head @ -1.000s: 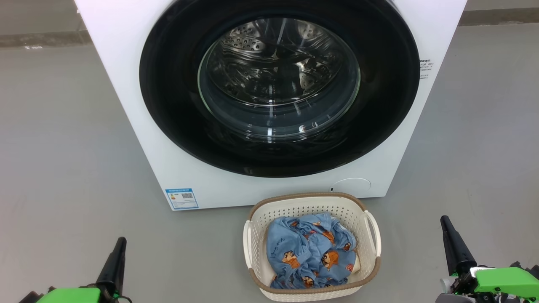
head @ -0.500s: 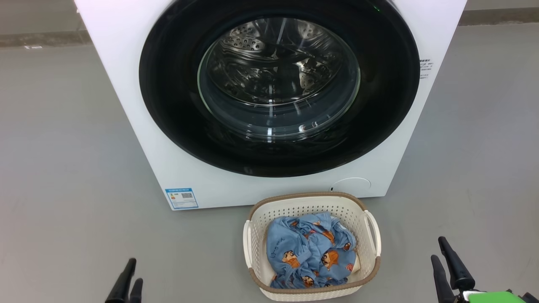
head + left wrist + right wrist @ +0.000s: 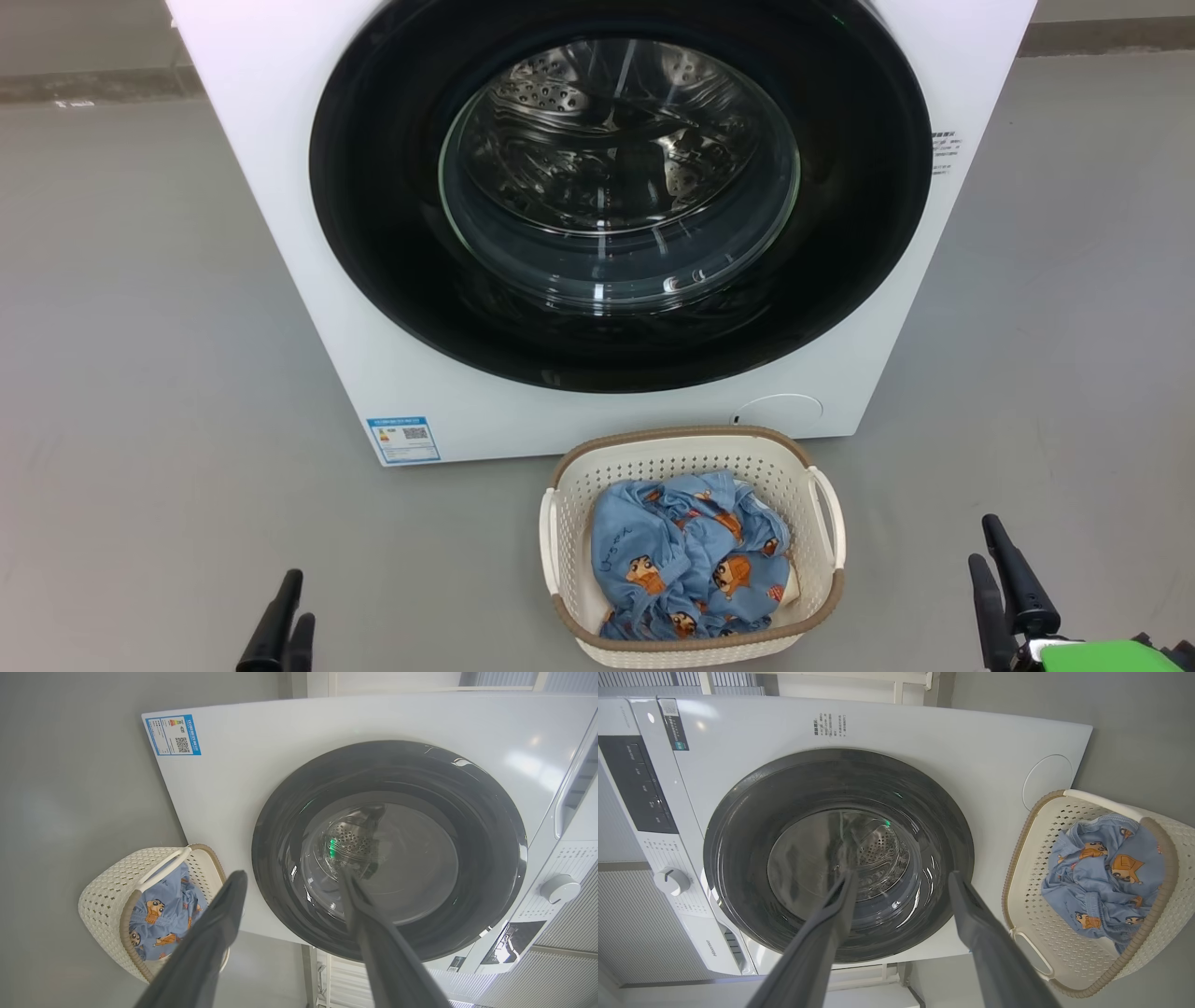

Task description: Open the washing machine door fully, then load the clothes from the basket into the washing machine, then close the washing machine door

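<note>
Left gripper sits low, well left of the basket, as half a second ago. Right gripper, right of the basket, has edged slightly up and outward, and both jaws stand parted, holding nothing. The basket rests on the grey floor with the clothes heaped inside; just behind it stands the washing machine, the washing machine door slightly ajar, and a blue label sticker back-left of the basket.
</note>
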{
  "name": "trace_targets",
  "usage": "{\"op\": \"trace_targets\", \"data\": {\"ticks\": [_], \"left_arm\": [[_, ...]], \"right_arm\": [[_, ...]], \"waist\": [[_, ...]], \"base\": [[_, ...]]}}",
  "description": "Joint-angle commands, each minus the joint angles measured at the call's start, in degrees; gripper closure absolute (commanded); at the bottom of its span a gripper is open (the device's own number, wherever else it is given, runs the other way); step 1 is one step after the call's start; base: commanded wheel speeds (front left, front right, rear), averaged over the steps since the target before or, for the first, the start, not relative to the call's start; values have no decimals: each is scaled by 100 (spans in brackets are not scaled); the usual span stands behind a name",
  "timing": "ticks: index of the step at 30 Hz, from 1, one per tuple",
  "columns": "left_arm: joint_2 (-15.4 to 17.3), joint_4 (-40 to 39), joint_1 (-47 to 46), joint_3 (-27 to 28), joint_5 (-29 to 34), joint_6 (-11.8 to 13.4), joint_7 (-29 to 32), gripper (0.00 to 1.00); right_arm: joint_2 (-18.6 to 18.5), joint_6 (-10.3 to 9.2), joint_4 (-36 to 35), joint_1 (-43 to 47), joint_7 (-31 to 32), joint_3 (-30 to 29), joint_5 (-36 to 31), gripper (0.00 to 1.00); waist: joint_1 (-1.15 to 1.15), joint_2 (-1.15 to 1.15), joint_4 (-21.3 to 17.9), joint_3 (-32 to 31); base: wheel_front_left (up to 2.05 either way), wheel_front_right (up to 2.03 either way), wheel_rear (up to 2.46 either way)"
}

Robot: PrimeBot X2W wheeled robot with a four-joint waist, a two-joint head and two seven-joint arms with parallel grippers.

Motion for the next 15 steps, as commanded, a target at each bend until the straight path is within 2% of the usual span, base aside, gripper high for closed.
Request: {"op": "trace_targets", "data": {"ticks": [1, 8, 15], "left_arm": [[83, -195, -112, 25, 117, -7, -75, 0], [92, -259, -96, 26, 331, -8, -176, 0], [104, -304, -92, 31, 841, -9, -294, 0]], "right_arm": [[-39, 1, -223, -70, -84, 38, -150, 0], [-43, 2, -369, -52, -184, 70, -526, 0], [-48, 2, -556, -40, -301, 97, -1187, 0]], "waist": [[0, 0, 2, 0], [-1, 0, 4, 0], [-1, 0, 9, 4]], "base": [[0, 0, 0], [0, 0, 0], [0, 0, 0]]}}
